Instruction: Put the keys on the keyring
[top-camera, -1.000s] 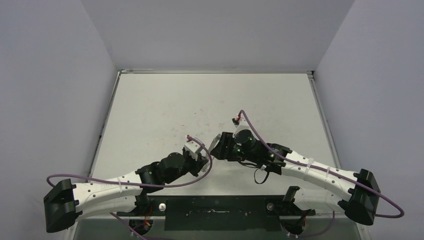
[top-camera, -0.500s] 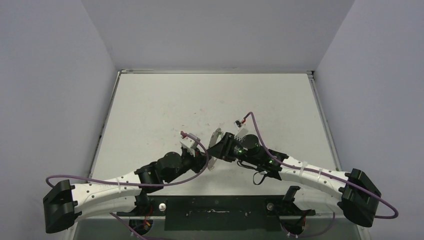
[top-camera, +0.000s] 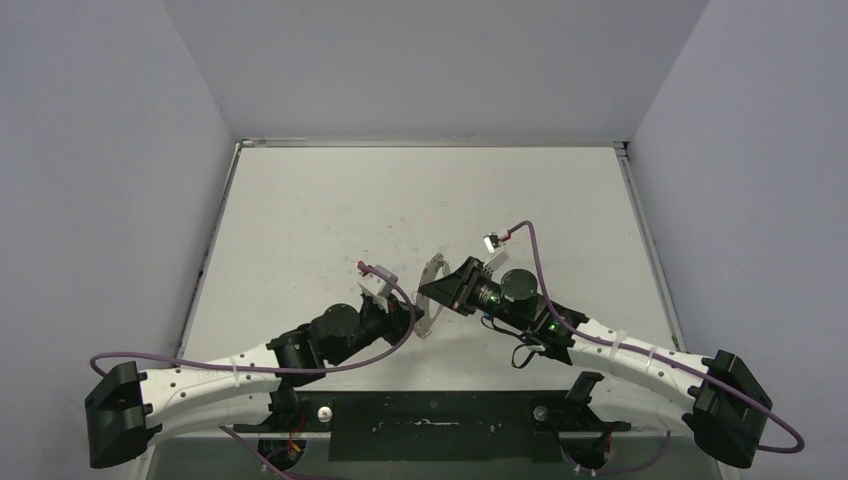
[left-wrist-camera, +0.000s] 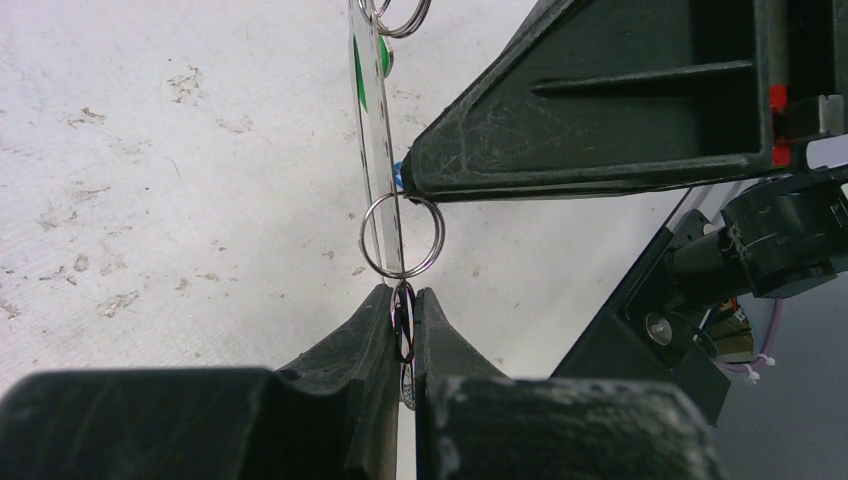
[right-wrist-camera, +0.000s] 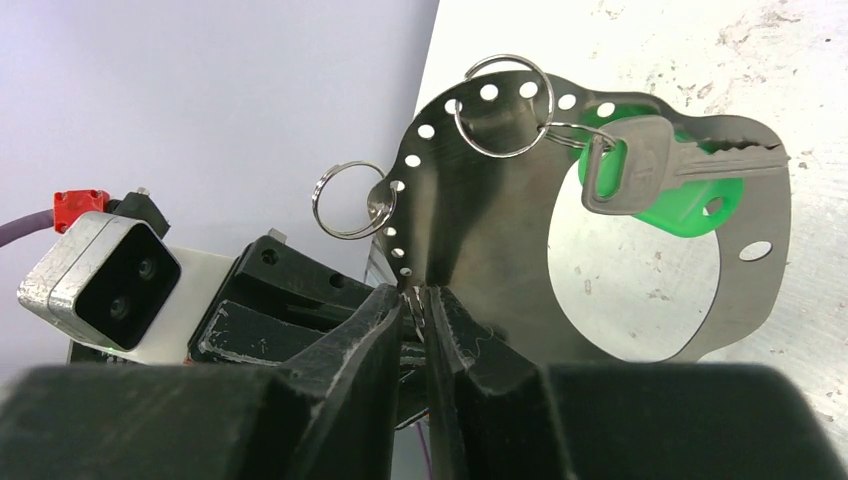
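Note:
The keyring (right-wrist-camera: 478, 225) is a flat grey metal ring with holes along its rim, held upright off the table; in the left wrist view the keyring (left-wrist-camera: 381, 170) shows edge-on. My left gripper (left-wrist-camera: 402, 312) is shut on its lower rim. A key with a green tag (right-wrist-camera: 668, 172) hangs from a small split ring (right-wrist-camera: 503, 106) on it. An empty split ring (right-wrist-camera: 351, 200) hangs further down the rim. My right gripper (right-wrist-camera: 421, 300) is closed at the rim on a thin metal piece. A speck of blue (left-wrist-camera: 400, 176) shows at its fingertip; the rest of the blue key is hidden.
The scuffed white table (top-camera: 330, 215) has a raised lip and pale walls around it. Both arms meet near the table's middle front, the left gripper (top-camera: 410, 318) just below the right gripper (top-camera: 432, 291). Purple cables loop off both wrists.
My right gripper's jaws have closed from about half open onto the piece at the keyring's rim, and its wrist has swung to the right. The left gripper kept its grip and shifted slightly.

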